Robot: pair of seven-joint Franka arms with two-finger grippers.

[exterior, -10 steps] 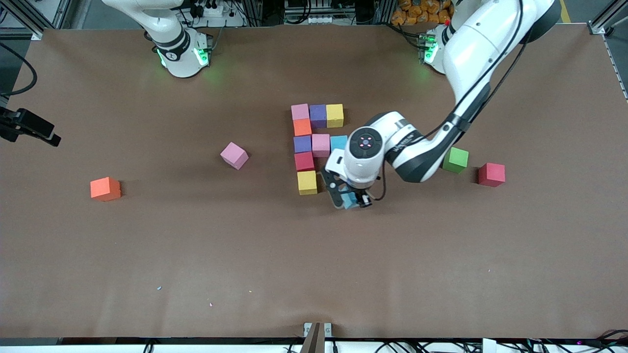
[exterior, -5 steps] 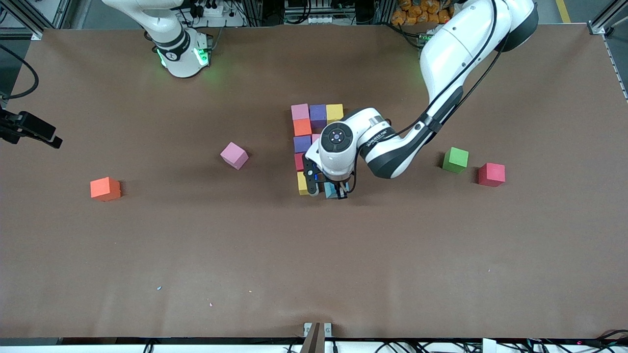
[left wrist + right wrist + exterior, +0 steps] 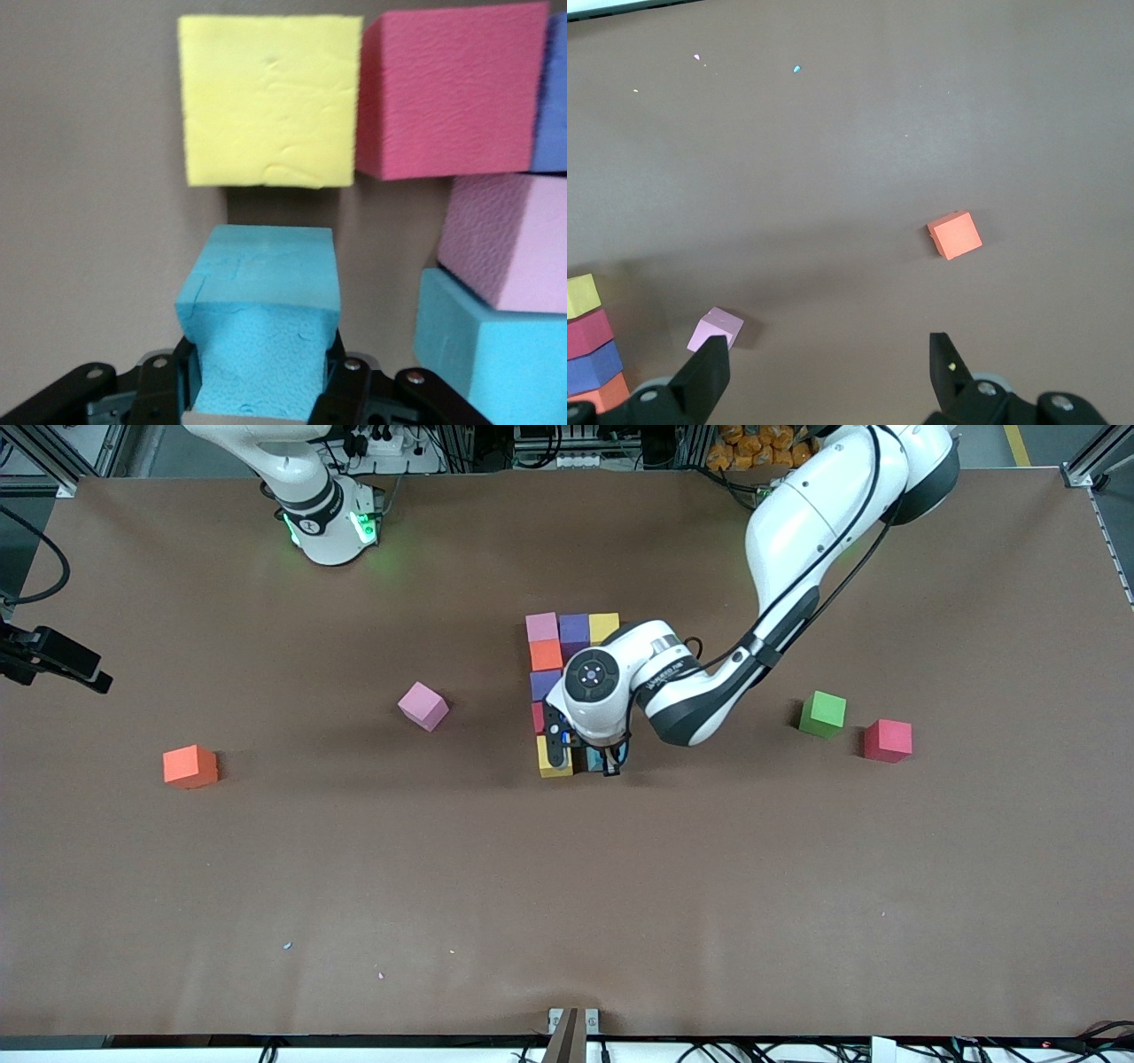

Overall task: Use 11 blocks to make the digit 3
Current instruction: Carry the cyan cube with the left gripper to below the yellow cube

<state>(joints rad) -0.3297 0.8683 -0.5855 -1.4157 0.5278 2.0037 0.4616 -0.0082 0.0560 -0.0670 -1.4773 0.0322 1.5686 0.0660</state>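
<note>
The left gripper (image 3: 261, 390), pinching a light blue block (image 3: 259, 341), holds it just beside the yellow block (image 3: 270, 102) ending the figure's column, while the right gripper (image 3: 828, 372) waits spread.

Light blue block (image 3: 260, 328) sitting clamped between the left gripper's (image 3: 259, 390) fingers, just beside the yellow block (image 3: 551, 766) ending the column. Red (image 3: 447, 88), pink (image 3: 505, 239) and another light blue (image 3: 487, 341) lying close alongside. Loose pink (image 3: 423, 706), orange (image 3: 190, 766), green (image 3: 822, 713), red (image 3: 887, 740) lying well apart.
</note>
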